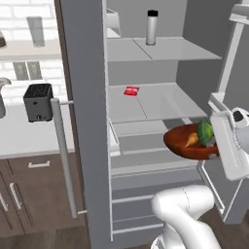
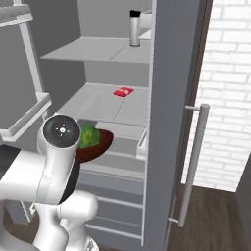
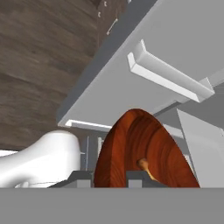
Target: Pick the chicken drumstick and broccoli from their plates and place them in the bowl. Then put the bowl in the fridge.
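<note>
The fridge (image 1: 146, 104) stands open in front of me. My gripper (image 3: 109, 178) is shut on the rim of the glossy reddish-brown bowl (image 1: 185, 145), which hangs just before the middle shelves, above the drawers. Inside the bowl lie the dark green broccoli (image 1: 205, 131) and the golden chicken drumstick (image 1: 192, 140). From the right base view the bowl (image 2: 100, 146) and broccoli (image 2: 88, 136) peek out behind my arm's dark joint. The hand view looks across the bowl (image 3: 140, 148), with the drumstick's bone end (image 3: 144, 165) showing. The plates are out of view.
A red packet (image 1: 131, 90) lies on the middle shelf and a silver bottle (image 1: 152, 27) stands on the top shelf. The open door with its bar handle (image 1: 63, 155) is to the left, and the door racks (image 1: 233, 14) to the right. A black toaster (image 1: 38, 102) sits on the counter.
</note>
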